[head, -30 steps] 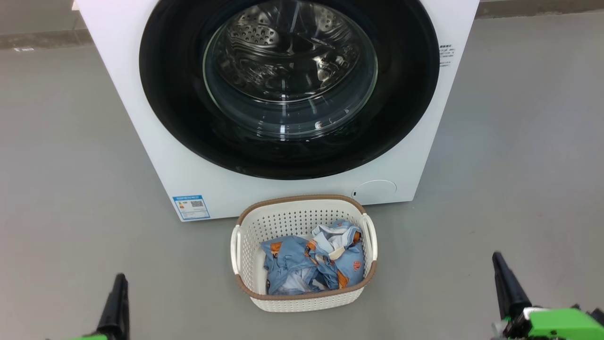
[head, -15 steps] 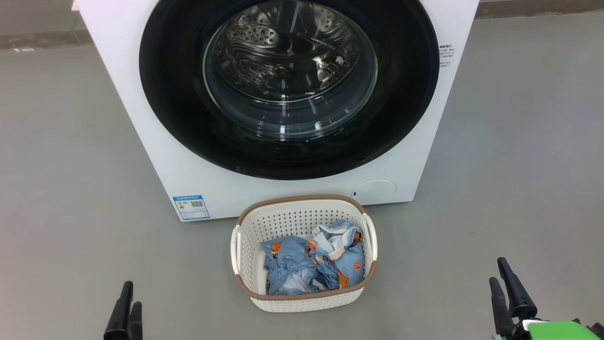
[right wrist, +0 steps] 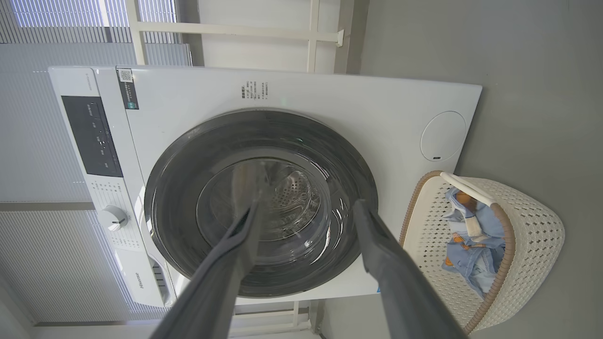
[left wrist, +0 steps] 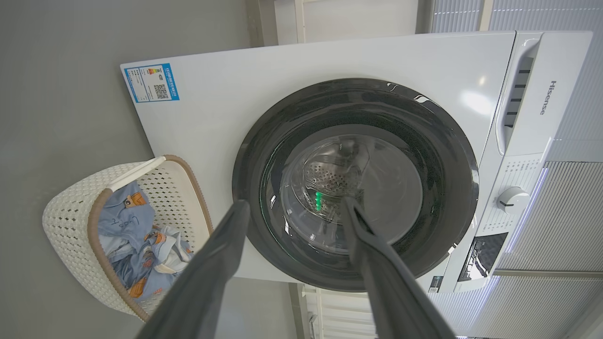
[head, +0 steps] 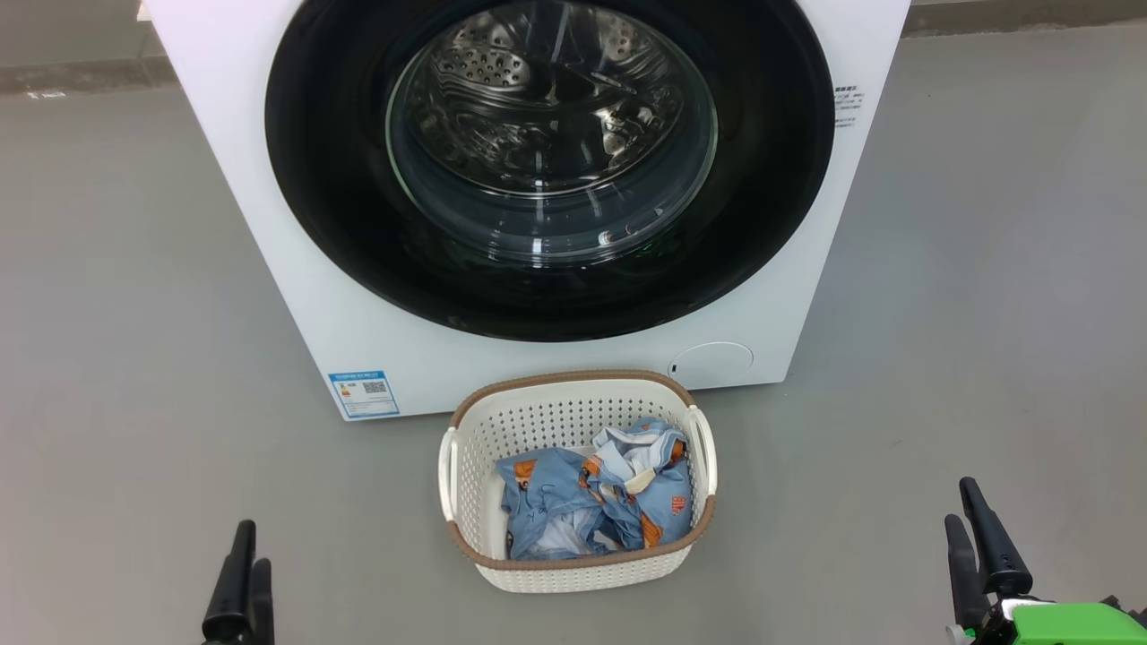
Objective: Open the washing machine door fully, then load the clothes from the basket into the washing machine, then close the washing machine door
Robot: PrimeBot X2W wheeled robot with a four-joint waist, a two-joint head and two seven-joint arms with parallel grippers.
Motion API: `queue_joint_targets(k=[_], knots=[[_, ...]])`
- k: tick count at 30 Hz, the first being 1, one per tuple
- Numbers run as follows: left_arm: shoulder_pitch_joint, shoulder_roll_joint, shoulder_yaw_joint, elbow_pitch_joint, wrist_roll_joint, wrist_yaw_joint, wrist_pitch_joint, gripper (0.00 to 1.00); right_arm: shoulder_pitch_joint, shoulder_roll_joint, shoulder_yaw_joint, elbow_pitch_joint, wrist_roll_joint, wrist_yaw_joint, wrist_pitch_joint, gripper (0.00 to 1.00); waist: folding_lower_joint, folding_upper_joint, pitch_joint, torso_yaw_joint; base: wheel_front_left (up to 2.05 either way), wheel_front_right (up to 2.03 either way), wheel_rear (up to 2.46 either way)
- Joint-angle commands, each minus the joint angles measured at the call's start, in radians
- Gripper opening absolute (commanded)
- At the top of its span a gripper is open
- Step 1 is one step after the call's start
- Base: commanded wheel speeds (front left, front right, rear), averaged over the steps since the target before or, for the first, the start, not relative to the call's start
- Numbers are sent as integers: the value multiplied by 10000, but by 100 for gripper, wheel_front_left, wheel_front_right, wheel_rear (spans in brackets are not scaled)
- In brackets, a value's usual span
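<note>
The washing machine (head: 269, 269) stands ahead, white and boxy. Its round black washing machine door (head: 323, 179) is closed, and the steel drum shows through the glass. The cream basket (head: 538, 417) sits on the floor right in front of it, holding the blue and orange clothes (head: 556, 493). My left gripper (head: 253, 546) hovers open at the lower left, well left of the basket. My right gripper (head: 960, 503) is open at the lower right, well right of it. Both are empty. In the wrist views each gripper (left wrist: 294, 203) (right wrist: 308, 207) points at the door (left wrist: 438, 188) (right wrist: 179, 188), with the basket (left wrist: 70, 207) (right wrist: 532, 226) off to one side.
Grey floor (head: 134, 358) spreads on both sides of the machine and basket. A blue sticker (head: 363, 392) and a round flap (head: 712, 363) sit low on the machine's front. The control panel has a knob (left wrist: 511, 200). Window blinds (right wrist: 47, 28) stand behind.
Both grippers have opened from shut; each now shows two spread fingers. The right one has shifted slightly to the right. Machine, door, basket and clothes are unmoved.
</note>
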Motion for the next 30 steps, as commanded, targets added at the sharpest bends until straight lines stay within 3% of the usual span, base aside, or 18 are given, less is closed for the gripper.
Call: queue_joint_targets(k=[1, 14, 23, 30], knots=[[-486, 209, 21, -321, 134, -29, -122, 100, -279, -160, 109, -325, -209, 4, -107, 100, -1, -1, -3, 2, 0, 0, 0], [-615, 458, -299, -476, 914, -41, -597, 100, -330, -463, 371, -342, -1133, 5, -561, 100, -1, -1, -10, 11, 0, 0, 0], [-684, 509, -287, -454, 2832, -50, -893, 100, -443, -666, 554, -195, -2823, 6, -881, 100, -1, -1, -21, 24, 0, 0, 0], [-682, 467, -277, -595, 4746, -57, -1128, 100, -521, -712, 567, -206, -4852, 7, -1125, 100, -1, -1, -38, 33, 0, 0, 0]])
